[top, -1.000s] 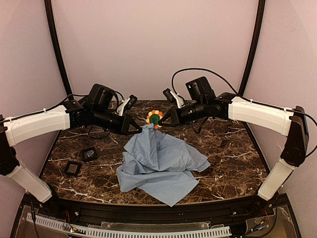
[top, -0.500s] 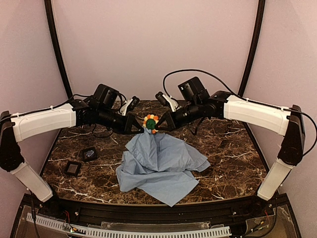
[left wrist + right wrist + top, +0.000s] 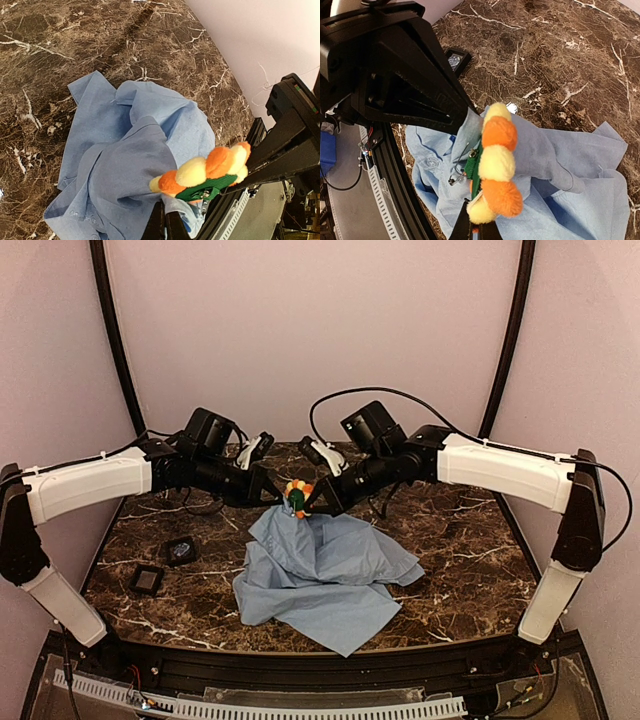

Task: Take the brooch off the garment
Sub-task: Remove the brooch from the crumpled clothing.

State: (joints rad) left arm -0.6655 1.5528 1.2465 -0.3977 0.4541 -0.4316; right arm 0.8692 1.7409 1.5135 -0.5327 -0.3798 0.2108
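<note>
Meanwhile the left claw [image 3: 273,496], pinching the light blue fabric shirt [image 3: 322,575], and the right claw [image 3: 313,502], gripping the orange-yellow flower brooch [image 3: 296,497], have drifted frame-left and lower; the brooch looks still pinned.

The bottom edge of the left wrist view cuts off most of the left gripper [image 3: 164,226] and the lower garment [image 3: 112,175]. In the right wrist view only the tips of the right gripper [image 3: 475,228] show. The brooch [image 3: 498,162] stands edge-on there, hiding its centre. Its metal pin [image 3: 455,178] is visible.
</note>
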